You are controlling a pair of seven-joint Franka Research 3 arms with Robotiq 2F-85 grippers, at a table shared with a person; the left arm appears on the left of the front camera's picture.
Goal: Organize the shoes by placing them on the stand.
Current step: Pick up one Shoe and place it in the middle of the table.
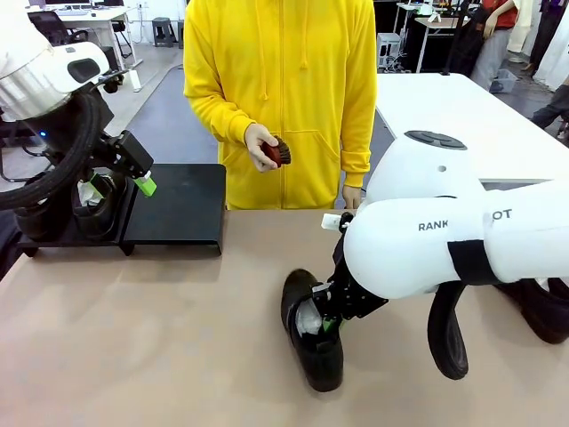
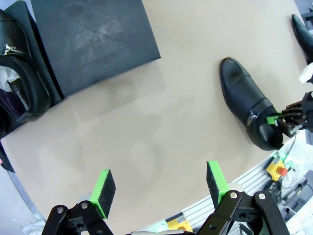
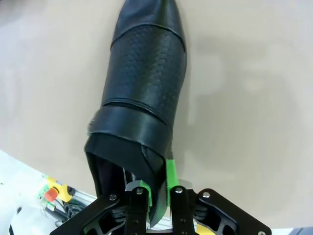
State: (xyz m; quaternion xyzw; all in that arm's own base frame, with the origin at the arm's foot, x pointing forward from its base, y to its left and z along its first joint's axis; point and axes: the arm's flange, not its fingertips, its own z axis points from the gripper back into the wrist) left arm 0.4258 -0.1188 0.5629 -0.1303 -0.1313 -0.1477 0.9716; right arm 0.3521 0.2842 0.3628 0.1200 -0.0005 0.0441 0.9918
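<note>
Nearly closed, the right gripper (image 3: pixel 158 182) pinches the rear collar of a shoe (image 3: pixel 146 73) lying low centre in the front view. The left gripper (image 2: pixel 159 185) gapes wide, empty. That thin hold could slip before the stand (image 1: pixel 173 209), middle left.

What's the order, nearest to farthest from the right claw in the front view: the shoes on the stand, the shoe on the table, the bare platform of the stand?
1. shoe on the table: mid-table, its collar in the right claw.
2. bare platform of the stand: far edge, left of middle.
3. shoes on the stand: far left corner.
</note>
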